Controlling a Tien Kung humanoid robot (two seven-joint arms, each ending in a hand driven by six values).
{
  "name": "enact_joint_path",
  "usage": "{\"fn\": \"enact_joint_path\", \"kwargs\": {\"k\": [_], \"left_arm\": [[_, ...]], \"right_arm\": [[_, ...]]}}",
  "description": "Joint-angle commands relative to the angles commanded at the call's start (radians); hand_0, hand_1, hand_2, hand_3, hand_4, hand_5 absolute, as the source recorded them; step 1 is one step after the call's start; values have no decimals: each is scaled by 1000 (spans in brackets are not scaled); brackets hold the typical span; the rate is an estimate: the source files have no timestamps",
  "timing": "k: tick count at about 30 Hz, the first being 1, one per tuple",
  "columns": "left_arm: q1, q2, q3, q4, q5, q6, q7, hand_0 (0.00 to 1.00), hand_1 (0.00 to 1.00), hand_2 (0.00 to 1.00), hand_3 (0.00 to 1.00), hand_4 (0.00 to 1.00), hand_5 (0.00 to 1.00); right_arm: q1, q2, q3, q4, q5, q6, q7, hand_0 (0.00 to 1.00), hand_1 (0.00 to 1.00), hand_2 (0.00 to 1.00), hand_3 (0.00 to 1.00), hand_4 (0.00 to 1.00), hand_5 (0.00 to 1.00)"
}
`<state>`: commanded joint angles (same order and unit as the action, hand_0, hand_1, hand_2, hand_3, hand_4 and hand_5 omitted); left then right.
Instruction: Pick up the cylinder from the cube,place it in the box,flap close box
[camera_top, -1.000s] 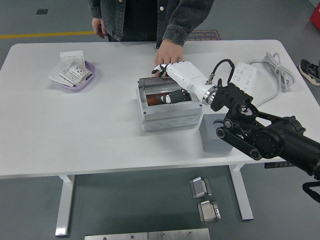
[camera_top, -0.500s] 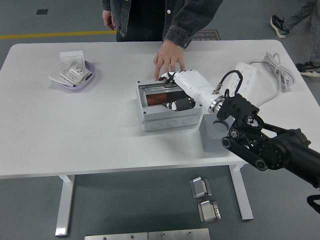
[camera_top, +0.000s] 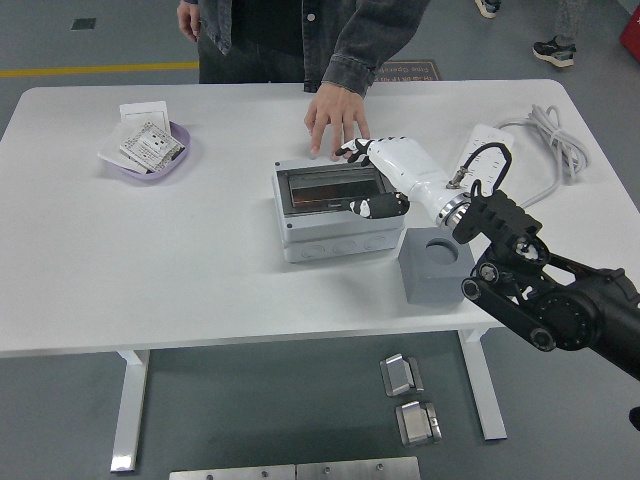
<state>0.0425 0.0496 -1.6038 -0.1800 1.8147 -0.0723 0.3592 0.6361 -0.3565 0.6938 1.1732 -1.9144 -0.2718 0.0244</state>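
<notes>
A: Starting at the left of the white counter (camera_top: 150, 250), what do you count?

B: One shallow lilac dish (camera_top: 146, 152) with a few small paper packets in it, untouched. Then one pale grey plastic box (camera_top: 333, 212) near the middle, one person's bare hand (camera_top: 333, 118) resting on the counter just behind the box, one robot arm with a white five-fingered right hand (camera_top: 378, 178), one grey cube (camera_top: 436, 264) with a round socket in its top, and one white power strip (camera_top: 482, 152) with its cable at the far right. The left arm is not in view.

A: What has changed?

B: A second ago the box stood open and the brown cylinder lay inside, with the robot's hand reaching into it. Now the smoked transparent flap (camera_top: 330, 187) lies down flat over the opening. A reddish-brown shade shows dimly through it, which I take for the cylinder, though it is hard to make out. The cube's socket is empty.

A: And the hand?

B: Fingers loosely curled, holding nothing; the dark fingertips (camera_top: 368, 207) are over the box's rear rim and the thumb's tip over the flap's front edge, the hand lying over the box's right rear corner.

A: So the task?

B: I judge it nearly finished: cylinder in, flap down. Only a firm press to seat the flap may remain.
</notes>
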Motion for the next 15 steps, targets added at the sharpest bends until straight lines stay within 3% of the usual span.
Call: {"fn": "enact_joint_path", "kwargs": {"k": [4, 7, 13, 15], "left_arm": [[9, 3, 3, 0, -12, 3, 1, 668, 678, 589, 651, 649, 449], [18, 4, 2, 0, -19, 7, 2, 668, 678, 589, 651, 649, 449], [38, 1, 4, 0, -36, 13, 3, 668, 678, 589, 651, 649, 449], [41, -1, 6, 0, -39, 14, 2, 668, 678, 589, 651, 649, 449]], "right_arm": [[-107, -48, 138, 113, -35, 7, -6, 682, 605, 669, 787, 839, 282], [-198, -47, 245, 197, -32, -4, 5, 682, 605, 669, 787, 839, 282], [-412, 61, 491, 369, 84, -53, 94, 679, 608, 669, 789, 859, 304], [-464, 95, 563, 396, 136, -65, 132, 679, 608, 669, 789, 859, 304]]}}
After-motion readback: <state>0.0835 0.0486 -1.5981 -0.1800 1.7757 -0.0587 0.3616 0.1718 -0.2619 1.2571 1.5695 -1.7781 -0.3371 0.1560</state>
